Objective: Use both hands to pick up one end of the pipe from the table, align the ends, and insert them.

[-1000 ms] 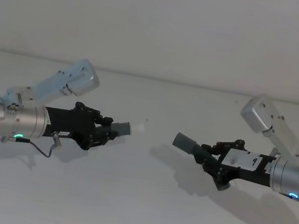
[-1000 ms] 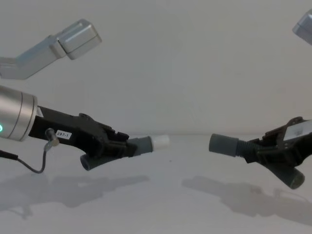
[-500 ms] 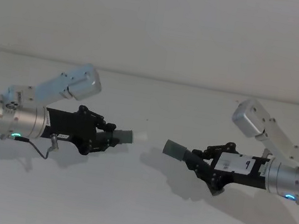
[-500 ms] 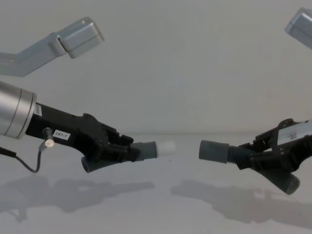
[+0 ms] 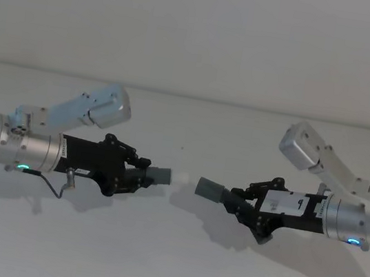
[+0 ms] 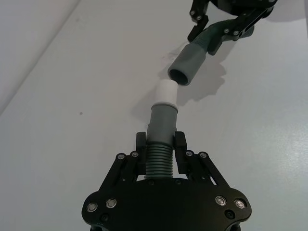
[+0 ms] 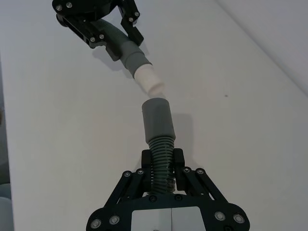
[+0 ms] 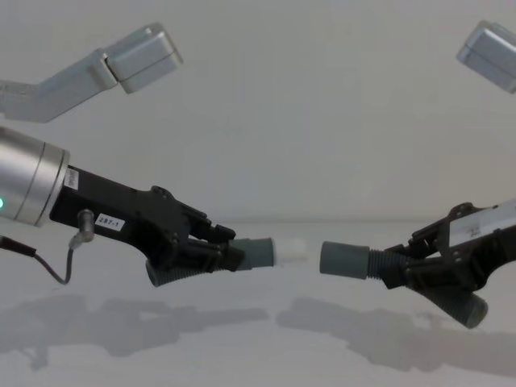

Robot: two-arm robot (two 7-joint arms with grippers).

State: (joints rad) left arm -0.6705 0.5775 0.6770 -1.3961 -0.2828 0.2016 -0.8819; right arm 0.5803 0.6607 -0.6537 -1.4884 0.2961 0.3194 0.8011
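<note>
1. Head view: the left gripper [image 5: 139,172] is clamped on the white-tipped hose piece [image 5: 159,173], and the right gripper [image 5: 237,201] is clamped on the cuffed hose piece [image 5: 209,189]. Both are over the middle of the table [image 5: 165,268], and the two pieces point at each other with a gap between them. The pale tip nearly blends into the table here, so the size of the gap is hard to judge.
2. Chest view: both pieces hang clear of the table, with their shadows lying beneath them. The white tip [image 8: 292,251] faces the wide cuff [image 8: 344,260], near it but not touching. The cuff sits slightly lower than the tip.
3. Left wrist view: the left gripper's fingers [image 6: 140,144] pinch the ribbed middle of their piece. The tip points toward the cuff's open mouth, just short of it and a little off its line.
4. Right wrist view: the right gripper's fingers [image 7: 148,158] grip the ribs just behind the cuff. The tip lies just beyond the cuff's mouth, at an angle and not inside it.
</note>
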